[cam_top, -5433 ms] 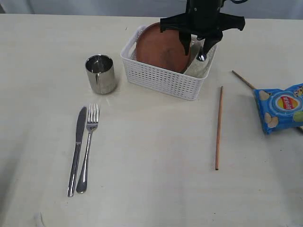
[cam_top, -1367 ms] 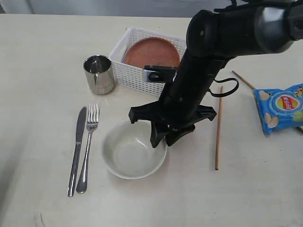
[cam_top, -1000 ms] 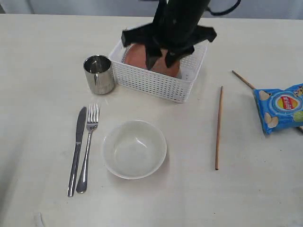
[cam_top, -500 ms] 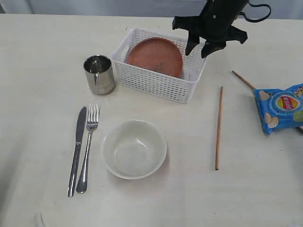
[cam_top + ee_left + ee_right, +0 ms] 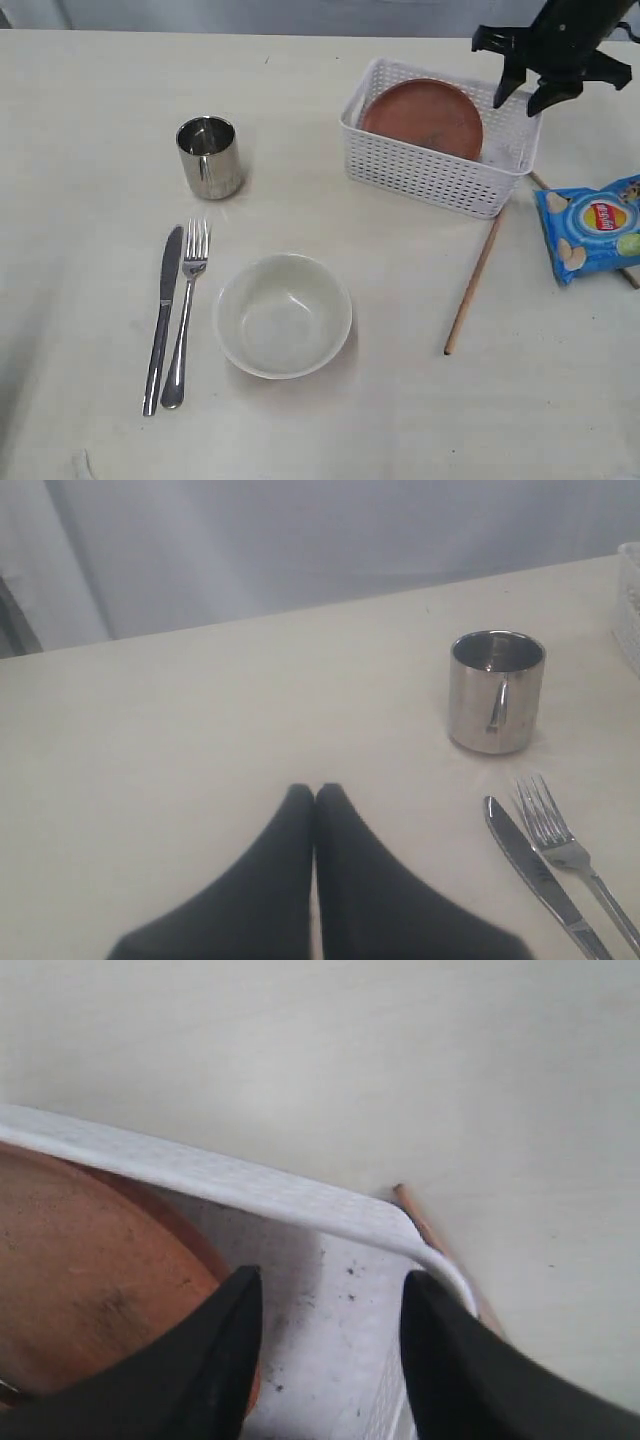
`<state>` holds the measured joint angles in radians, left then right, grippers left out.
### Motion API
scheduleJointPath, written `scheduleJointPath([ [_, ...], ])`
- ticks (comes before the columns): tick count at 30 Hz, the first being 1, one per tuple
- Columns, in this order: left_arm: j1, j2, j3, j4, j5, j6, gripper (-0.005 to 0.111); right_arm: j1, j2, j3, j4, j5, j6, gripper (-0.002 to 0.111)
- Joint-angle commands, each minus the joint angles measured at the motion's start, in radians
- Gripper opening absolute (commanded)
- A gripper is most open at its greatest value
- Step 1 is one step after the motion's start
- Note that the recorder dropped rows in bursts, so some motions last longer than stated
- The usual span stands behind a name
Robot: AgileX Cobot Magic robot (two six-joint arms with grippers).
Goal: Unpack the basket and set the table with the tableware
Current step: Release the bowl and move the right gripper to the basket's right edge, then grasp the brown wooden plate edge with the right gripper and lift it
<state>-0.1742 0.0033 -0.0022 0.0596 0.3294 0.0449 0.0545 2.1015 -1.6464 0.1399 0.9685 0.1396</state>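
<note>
At the upper right of the exterior view, the white basket (image 5: 430, 175) is seen on the pale table (image 5: 100, 100), with the reddish-brown plate (image 5: 425, 115) leaning inside it. The right claw (image 5: 520, 105) is held over the basket's right end, its fingers spread with nothing between them; in the right wrist view the basket's bare floor and rounded corner are seen between the fingers. Whether the fingers touch the basket cannot be told.

One chopstick (image 5: 474, 283) lies slanted at lower right, its upper end at the basket's corner. A second chopstick (image 5: 540, 182) is mostly hidden by a blue crisp packet (image 5: 590, 228) at the right edge.

At the left, a steel cup (image 5: 210, 157) stands upright. Below it, a knife (image 5: 163, 315) and fork (image 5: 187, 310) lie side by side, with the cream bowl (image 5: 284, 315) just to their right.

The left claw (image 5: 315, 792), shown only in the left wrist view, is pressed together above bare table.
</note>
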Motion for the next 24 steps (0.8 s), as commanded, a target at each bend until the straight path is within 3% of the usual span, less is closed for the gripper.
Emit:
scheduleJointPath([
  [1,0.002,-0.003,0.002,-0.009,-0.007,0.000,0.000,-0.038,-0.005,-0.004,0.076,0.008,-0.125,0.043],
  [8,0.002,-0.003,0.002,-0.009,-0.007,0.000,0.000,-0.038,-0.005,-0.004,0.334,0.016,-0.560,0.043],
  [13,0.002,-0.003,0.002,-0.009,-0.007,0.000,0.000,-0.038,-0.001,-0.004,0.269,-0.022,-0.612,0.043],
  [24,0.002,-0.003,0.002,-0.009,-0.007,0.000,0.000,-0.038,0.046,-0.004,0.331,0.011,-0.795,0.043],
])
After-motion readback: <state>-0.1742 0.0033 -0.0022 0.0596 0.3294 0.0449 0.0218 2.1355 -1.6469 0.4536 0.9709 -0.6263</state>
